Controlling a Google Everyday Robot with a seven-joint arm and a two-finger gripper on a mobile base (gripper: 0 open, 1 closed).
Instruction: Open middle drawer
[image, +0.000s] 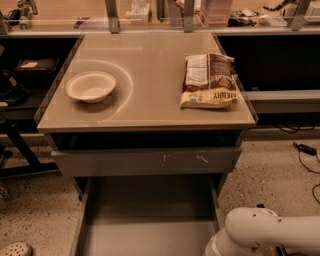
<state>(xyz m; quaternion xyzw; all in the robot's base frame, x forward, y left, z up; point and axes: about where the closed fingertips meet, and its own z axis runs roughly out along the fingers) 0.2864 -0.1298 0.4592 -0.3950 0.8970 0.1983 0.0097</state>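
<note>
The middle drawer (150, 225) is pulled out toward me. Its smooth grey tray interior shows below the top drawer, and its front panel is cut off by the bottom edge of the view. Above it is the grey top drawer front (145, 161) with pale scratch marks. My gripper is out of view; only a white rounded part of my arm (265, 232) shows at the bottom right, beside the drawer's right side.
A beige counter top (150, 65) holds a white bowl (91, 86) at the left and a brown snack bag (209, 80) at the right. Dark shelves flank the cabinet. Cables (305, 149) lie on the speckled floor at the right. A shoe (15, 249) is at the bottom left.
</note>
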